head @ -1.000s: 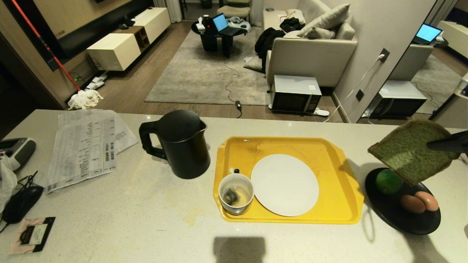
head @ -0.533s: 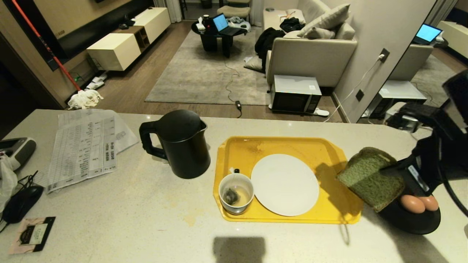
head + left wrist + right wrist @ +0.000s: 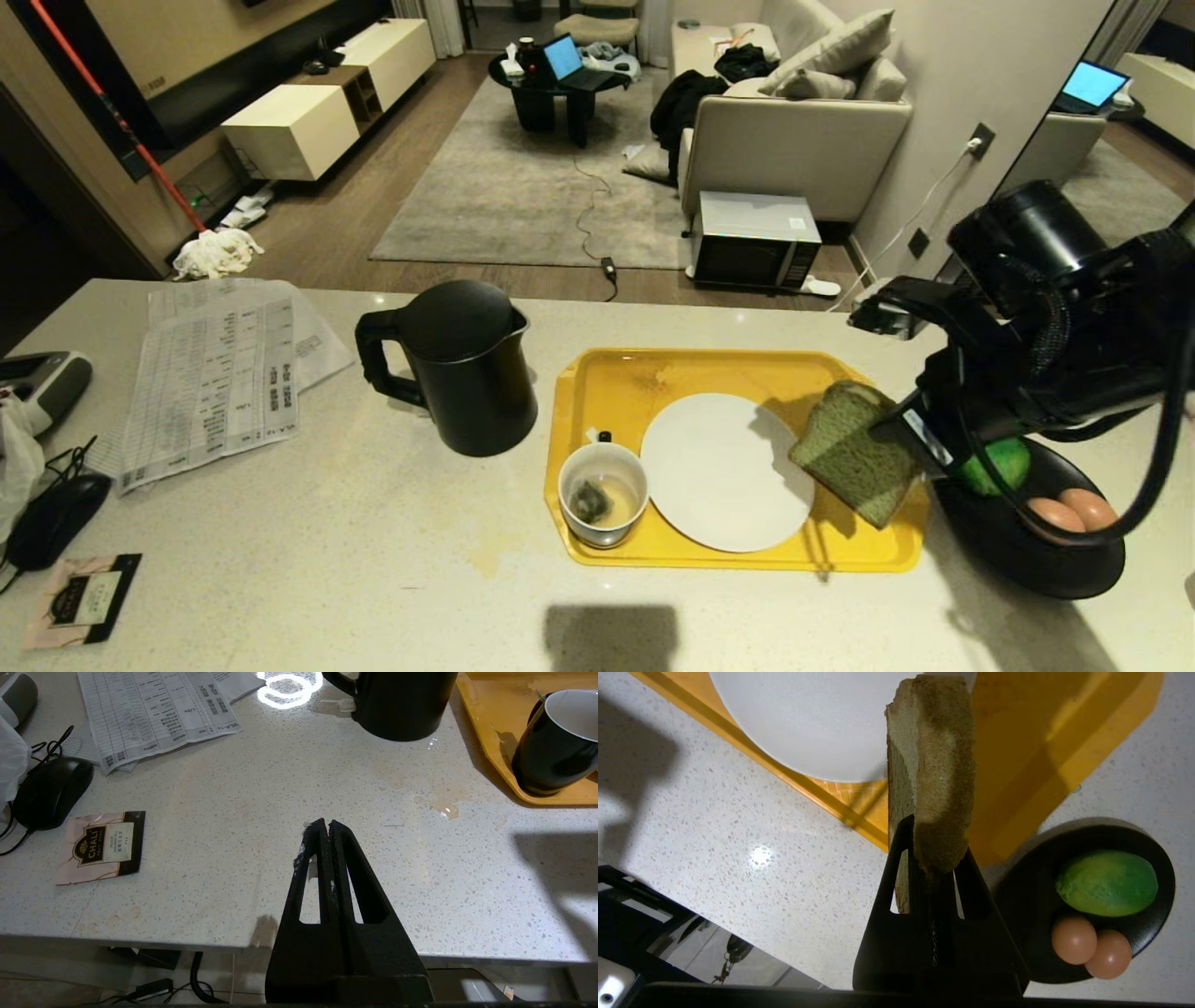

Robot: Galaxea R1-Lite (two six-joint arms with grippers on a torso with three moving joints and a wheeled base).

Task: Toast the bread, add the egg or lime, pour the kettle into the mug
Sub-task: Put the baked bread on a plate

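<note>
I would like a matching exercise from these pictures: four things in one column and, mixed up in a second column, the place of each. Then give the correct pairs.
Things:
1. bread
2. mug
3. lime
4. kettle

Places:
A. in the black dish, beside the eggs
B. on the counter, left of the tray
C. held in the right tool, over the tray's right side
D. on the yellow tray, left of the white plate

Pairs: 1-C, 2-D, 3-A, 4-B

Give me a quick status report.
Right pincer shut on the bread, held above the yellow tray's right edge beside the white plate. Left pincer shut, empty. Nothing blocking the plate.
</note>
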